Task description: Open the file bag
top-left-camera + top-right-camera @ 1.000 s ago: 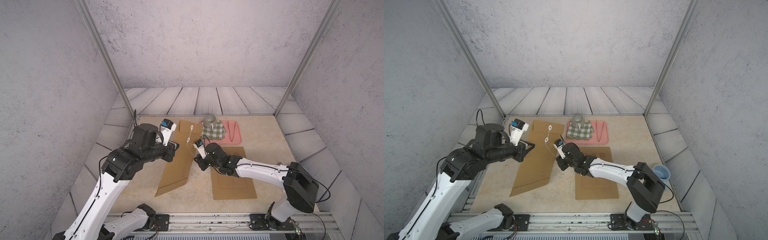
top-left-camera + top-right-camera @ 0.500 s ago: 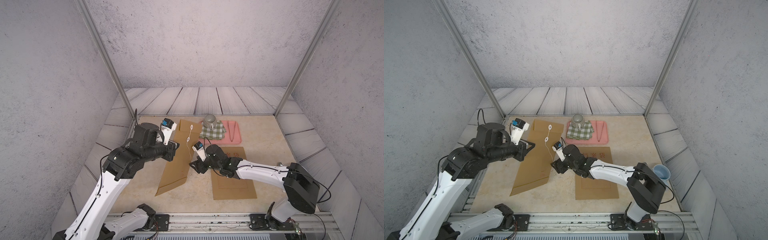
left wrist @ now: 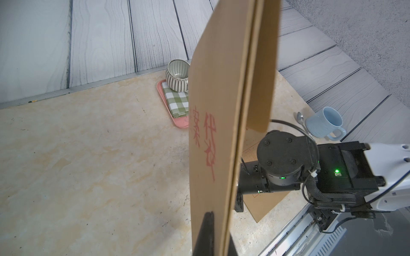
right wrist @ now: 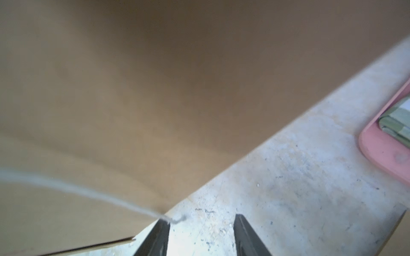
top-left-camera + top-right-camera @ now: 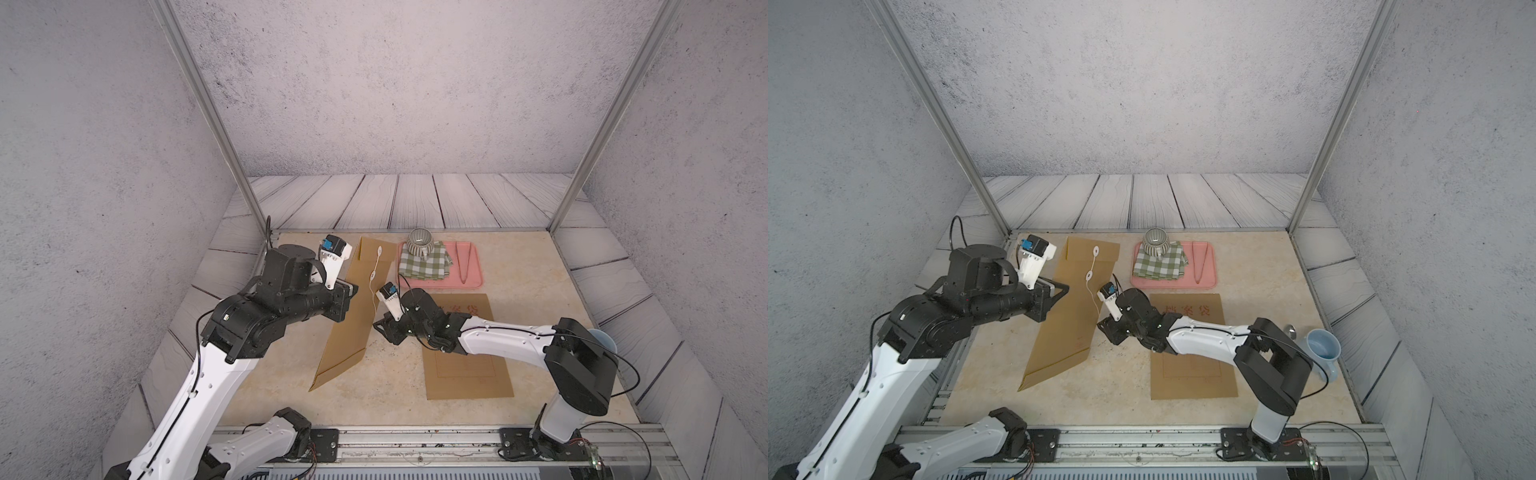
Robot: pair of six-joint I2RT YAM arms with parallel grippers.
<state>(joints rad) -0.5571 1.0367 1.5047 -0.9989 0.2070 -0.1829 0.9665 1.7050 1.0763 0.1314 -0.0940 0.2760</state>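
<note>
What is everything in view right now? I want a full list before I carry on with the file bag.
lifted file bag: 1, brown; tilted up, edge in the left gripper
flat file bag: 1, brown; flat on the table, partly under the right arm
string: 1, white; runs from the lifted file bag's buttons, end beside one right finger
tray: 1, pink; far side of the table
cloth: 1, green-checked; on the tray
cup: 1, striped grey; on the cloth
tongs: 1, reddish; on the tray beside the cloth
mug: 1, light blue; right edge of the table
spoon: 1, silver; beside the mug
table: 1, beige
left gripper: 1, black; shut on the lifted file bag
right gripper: 1, black; open
</note>
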